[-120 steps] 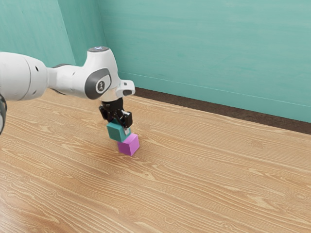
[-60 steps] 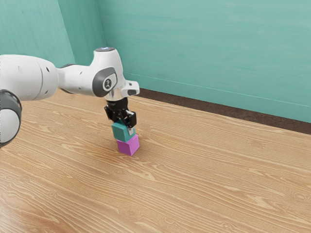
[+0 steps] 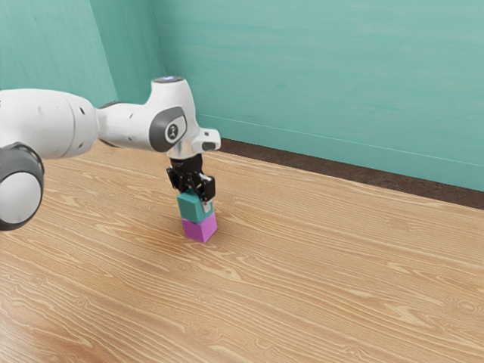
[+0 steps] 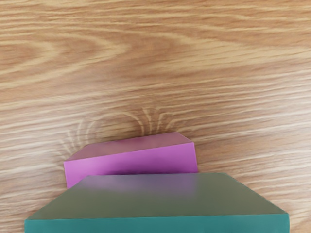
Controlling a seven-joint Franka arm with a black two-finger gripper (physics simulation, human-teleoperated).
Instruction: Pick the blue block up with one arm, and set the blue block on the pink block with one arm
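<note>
Room: a teal wall (image 3: pixel 325 76) is closing off the scene toward 12 o'clock in the exterior view, with a dark baseboard (image 3: pixel 340 170) running along its foot.
Bench: a pale wood-grain bench (image 3: pixel 318 265) is spreading from the baseboard toward 6 o'clock. In the wrist view its grain (image 4: pixel 155 58) is showing beyond both blocks.
Arm: the white arm (image 3: pixel 113 125) is coming in from 9 o'clock and bending down over the blocks.
Gripper: the black gripper (image 3: pixel 194 199) is pointing straight down, its fingers standing about a block's width apart and pressing the blue block from two sides, so it is clamping that block.
Blue block: the blue block (image 3: pixel 192 210), teal in tint, is sitting on top of the pink block, at its 12 o'clock and touching it. In the wrist view it (image 4: pixel 155 204) is lying just under the hand.
Pink block: the pink block (image 3: pixel 200 228) is resting on the bench, its edge (image 4: pixel 131 162) peeking out from beneath the blue block, turned slightly against it.
</note>
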